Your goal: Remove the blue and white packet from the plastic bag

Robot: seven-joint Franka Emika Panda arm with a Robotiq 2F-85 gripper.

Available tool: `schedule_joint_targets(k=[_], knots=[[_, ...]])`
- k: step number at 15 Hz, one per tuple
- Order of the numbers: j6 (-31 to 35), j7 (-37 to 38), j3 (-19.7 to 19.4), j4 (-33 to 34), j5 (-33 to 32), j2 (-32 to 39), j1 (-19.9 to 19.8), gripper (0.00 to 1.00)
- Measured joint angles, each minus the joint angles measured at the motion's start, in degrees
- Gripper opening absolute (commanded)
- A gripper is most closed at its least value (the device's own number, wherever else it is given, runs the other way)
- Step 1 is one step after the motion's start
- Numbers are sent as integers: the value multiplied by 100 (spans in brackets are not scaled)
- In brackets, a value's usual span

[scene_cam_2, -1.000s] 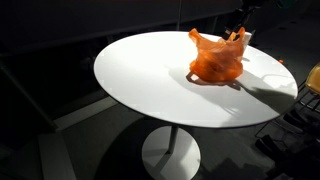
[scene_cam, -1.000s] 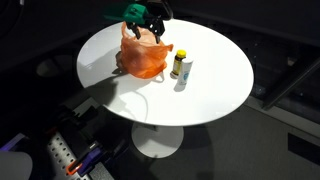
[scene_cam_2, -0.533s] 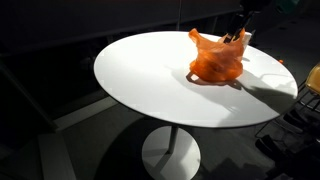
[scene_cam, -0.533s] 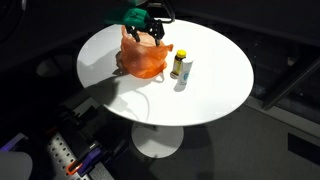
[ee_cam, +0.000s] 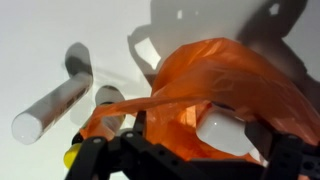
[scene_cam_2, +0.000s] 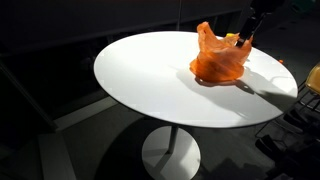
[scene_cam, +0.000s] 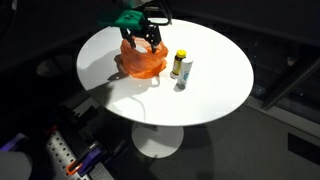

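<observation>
An orange plastic bag [scene_cam: 145, 62] sits on the round white table [scene_cam: 215, 85]; it also shows in the exterior view from the far side [scene_cam_2: 220, 62] and fills the wrist view [ee_cam: 220, 85]. My gripper [scene_cam: 148, 38] is lowered into the bag's open top, also seen in an exterior view [scene_cam_2: 245, 40]. In the wrist view the jaws [ee_cam: 190, 158] are spread wide, inside the bag's mouth. A white rounded thing [ee_cam: 226, 130] lies in the bag between them, close to the right finger; no blue shows on it.
A small bottle with a yellow cap [scene_cam: 181, 67] stands on the table just beside the bag. In the wrist view a white cylinder [ee_cam: 50, 110] shows left of the bag. The table edge is near the bag in an exterior view [scene_cam_2: 285, 80].
My gripper has moved a little sideways at the bag's open top. The bag's upper part has shifted.
</observation>
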Motion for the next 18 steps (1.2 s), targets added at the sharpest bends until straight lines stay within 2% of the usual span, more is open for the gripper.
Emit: schedule_joint_targets(k=[8,18], knots=[[-523,0,-2,-327,-8,-373,1,100],[-105,203,40,-312,-280,-363,50,100]])
